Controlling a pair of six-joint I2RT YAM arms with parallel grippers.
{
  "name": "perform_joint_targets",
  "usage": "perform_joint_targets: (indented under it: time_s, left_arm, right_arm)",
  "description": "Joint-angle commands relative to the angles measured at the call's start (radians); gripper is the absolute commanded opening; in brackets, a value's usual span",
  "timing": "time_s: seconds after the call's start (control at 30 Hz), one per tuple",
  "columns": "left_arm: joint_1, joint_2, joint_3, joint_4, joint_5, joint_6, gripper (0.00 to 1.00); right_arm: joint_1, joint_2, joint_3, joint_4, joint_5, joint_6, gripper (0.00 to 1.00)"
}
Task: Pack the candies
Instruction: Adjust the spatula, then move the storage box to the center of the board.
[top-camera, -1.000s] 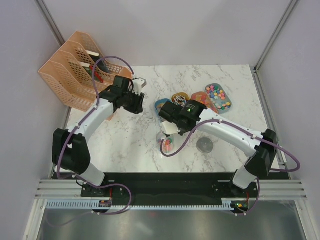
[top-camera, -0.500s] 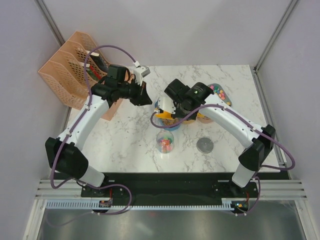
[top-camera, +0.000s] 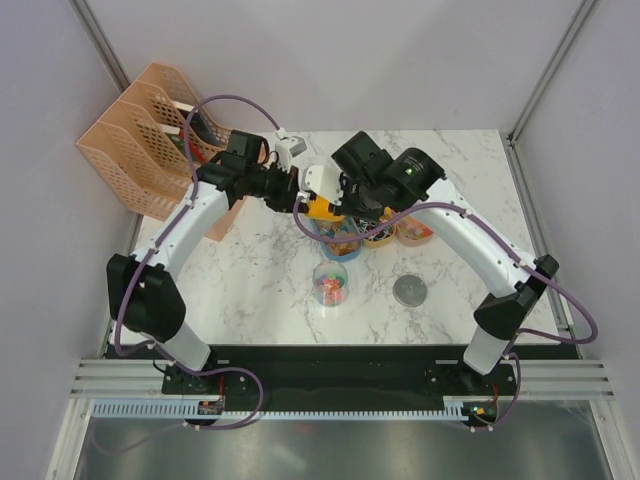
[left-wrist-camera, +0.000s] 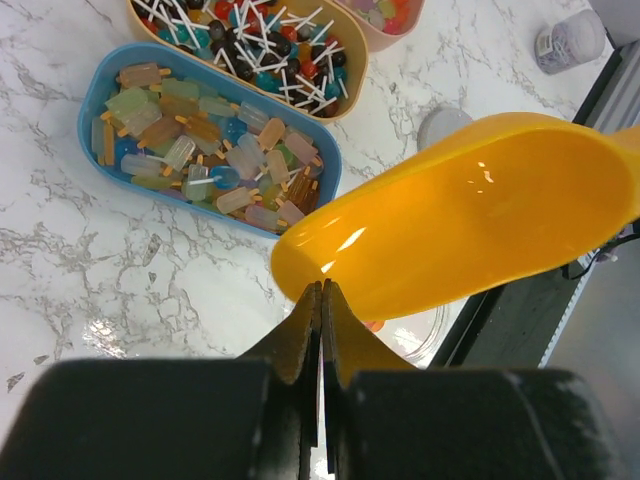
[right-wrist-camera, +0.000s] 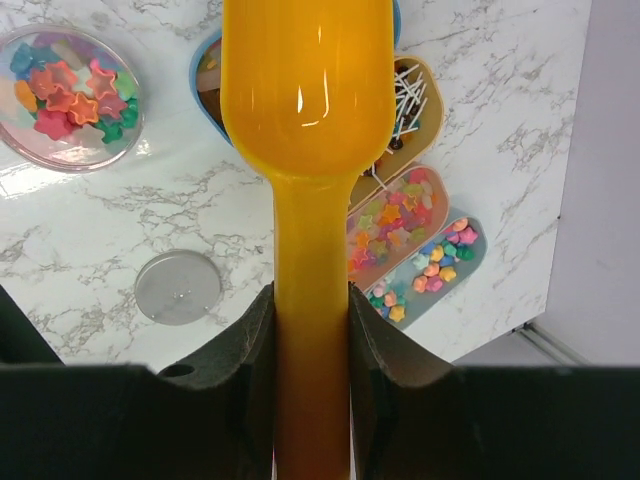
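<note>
The candies lie in oval trays: ice-lolly-shaped gummies in the blue tray (left-wrist-camera: 96, 108), lollipops in the tan tray (left-wrist-camera: 352, 58), stars in the pink tray (right-wrist-camera: 370, 245) and the grey tray (right-wrist-camera: 462, 262). More star candies (right-wrist-camera: 62, 100) sit in a clear cup (top-camera: 331, 285). My right gripper (right-wrist-camera: 311, 300) (top-camera: 336, 200) is shut on the handle of the yellow-orange scoop (right-wrist-camera: 305, 80) (top-camera: 320, 207), held empty above the trays. My left gripper (left-wrist-camera: 322, 290) (top-camera: 297, 197) is shut with nothing between its fingers, its tips right at the scoop's (left-wrist-camera: 470, 220) front rim.
A round grey lid (top-camera: 410, 291) (right-wrist-camera: 178, 287) lies on the marble right of the cup. Orange mesh file holders (top-camera: 150, 130) stand at the back left. The black base rail (top-camera: 340, 365) runs along the near edge.
The right arm lifted the scoop from above the cup back over the trays. The left gripper closed and swung right until it met the scoop's tip.
</note>
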Motion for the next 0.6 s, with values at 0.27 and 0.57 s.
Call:
perform_joint_targets:
  time_s: [0.27, 0.57]
  left_arm:
    - [-0.002, -0.037, 0.104, 0.049, -0.266, 0.001, 0.06]
    - [-0.009, 0.058, -0.190, 0.134, -0.300, 0.040, 0.02]
  right_arm:
    - [-0.140, -0.150, -0.100, 0.053, -0.057, 0.134, 0.00]
    - [-0.405, -0.179, -0.367, -0.017, -0.132, 0.279, 0.00]
